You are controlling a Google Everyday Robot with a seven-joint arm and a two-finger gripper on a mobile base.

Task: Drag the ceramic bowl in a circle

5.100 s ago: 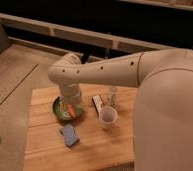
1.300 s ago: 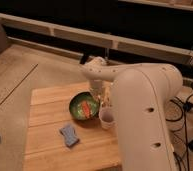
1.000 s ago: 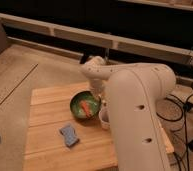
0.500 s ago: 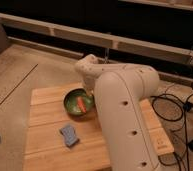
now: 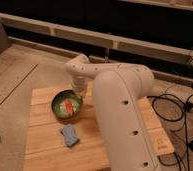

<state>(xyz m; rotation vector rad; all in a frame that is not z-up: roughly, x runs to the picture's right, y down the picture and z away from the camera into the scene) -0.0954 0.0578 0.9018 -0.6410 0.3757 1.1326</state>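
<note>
Camera view: a wooden slatted table (image 5: pixel 45 150) is seen from above, set on a pale floor, with dark horizontal rails running behind it. A large white robot arm (image 5: pixel 122 105) fills the right half of the scene and is bent across the table's far side towards the left. The gripper (image 5: pixel 80 93) is pointed downward at the end of the arm and is placed at the far right rim of the ceramic bowl (image 5: pixel 60 102). The claw is together, but whether it is clamped on the rim cannot be told.

The ceramic bowl, round and glossy green with a darker rim, is found on the left-centre part of the table, towards the far side. An orange item (image 5: pixel 70 106) is seen lying inside it. A small blue-grey sponge (image 5: pixel 69 135) is lying flat on the wood, nearer than the bowl and apart from it. Black cables (image 5: pixel 182 107) are coiled on the floor to the right.
</note>
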